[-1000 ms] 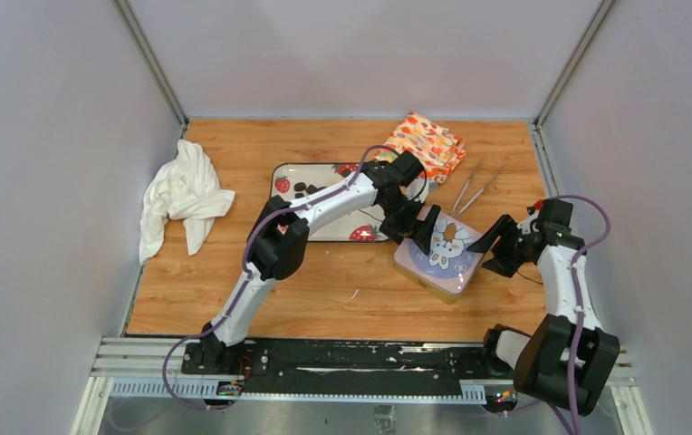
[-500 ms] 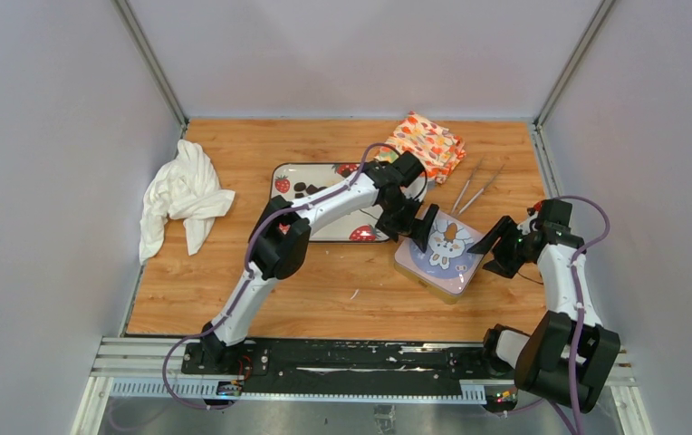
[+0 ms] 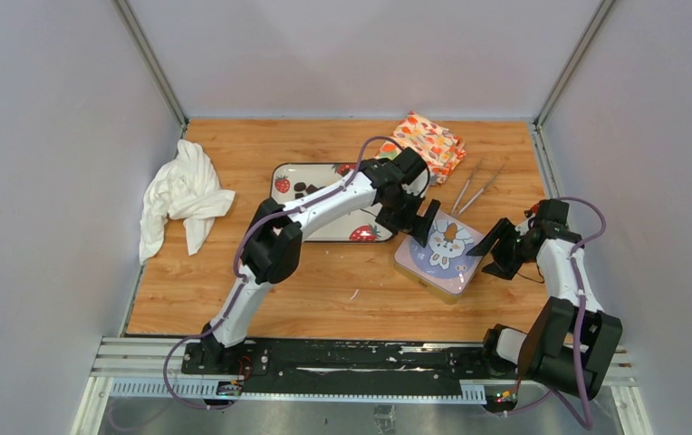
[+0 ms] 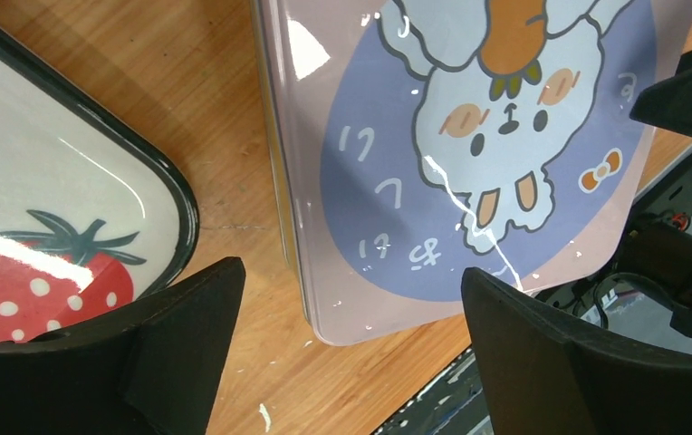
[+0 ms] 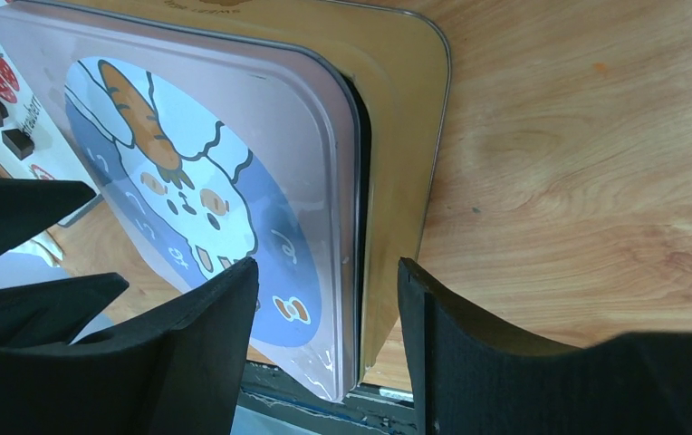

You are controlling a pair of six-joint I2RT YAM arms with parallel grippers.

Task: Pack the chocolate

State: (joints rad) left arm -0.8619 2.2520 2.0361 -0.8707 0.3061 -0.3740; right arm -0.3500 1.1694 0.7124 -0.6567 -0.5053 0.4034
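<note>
From above, the left tool (image 3: 422, 227) hangs over the far left corner of a square tin (image 3: 442, 258) with a rabbit on its lid, its jaws wide apart and holding nothing. The right tool (image 3: 491, 253) sits just beside the tin's right corner, its jaws also apart. The chocolate (image 3: 304, 188), small dark pieces, lies on a strawberry-printed tray (image 3: 281, 172) left of the tin. A crumpled white cloth (image 3: 179, 195) lies at the left of the counter (image 3: 342, 281), a folded orange-patterned cloth (image 3: 426, 143) at the far side, and metal tongs (image 3: 474, 188) beside it.

In the left wrist view, the left tool (image 4: 351, 276) spreads over the tin's lid (image 4: 469, 136) and the tray's corner (image 4: 184, 208), touching neither.

In the right wrist view, the right tool (image 5: 324, 272) straddles the lid's edge (image 5: 234, 136), gripping nothing. The lid sits shifted on its gold base (image 5: 406, 109), with a dark gap along one side. A few chocolate squares (image 5: 18, 142) show at the far left.
</note>
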